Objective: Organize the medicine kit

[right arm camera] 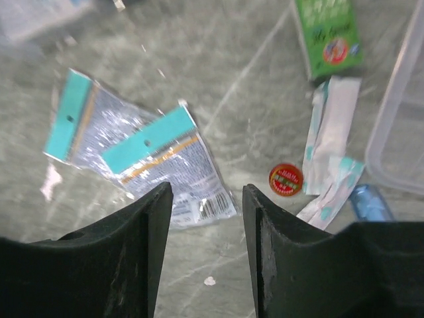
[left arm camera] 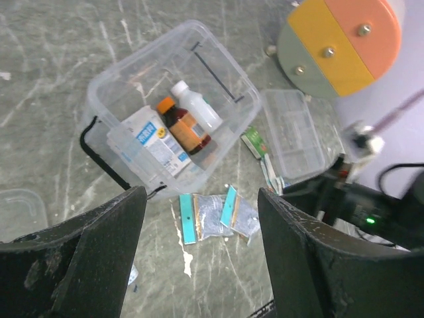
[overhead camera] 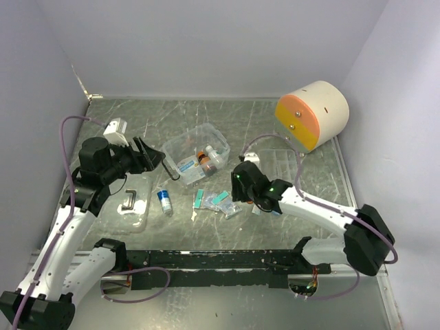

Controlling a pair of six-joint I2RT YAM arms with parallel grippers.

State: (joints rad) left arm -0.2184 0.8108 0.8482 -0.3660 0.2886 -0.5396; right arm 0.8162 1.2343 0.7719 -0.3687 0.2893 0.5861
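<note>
At table [overhead camera: 227, 113] centre, medicine kit [overhead camera: 189, 135] sitting lidless: light, slippery thin plastic, pinching rim wall looking best. Left end effector [left arm camera: 200, 193] gaping empty at 9 o'clock; right end effector [right arm camera: 202, 225] hovering open over sachets [right arm camera: 159, 159].

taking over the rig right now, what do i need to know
Left gripper: open, empty, beside the clear plastic medicine box. Right gripper: open, empty, over two teal-topped foil packets.
In the box: white bottle, amber bottle, white carton.
Clear lid with black handle lies off, left of the box; clear divided tray right of it.
Left to do: packets, green carton, red round tin, small blue-and-white bottle loose outside; then tray and lid.
</note>
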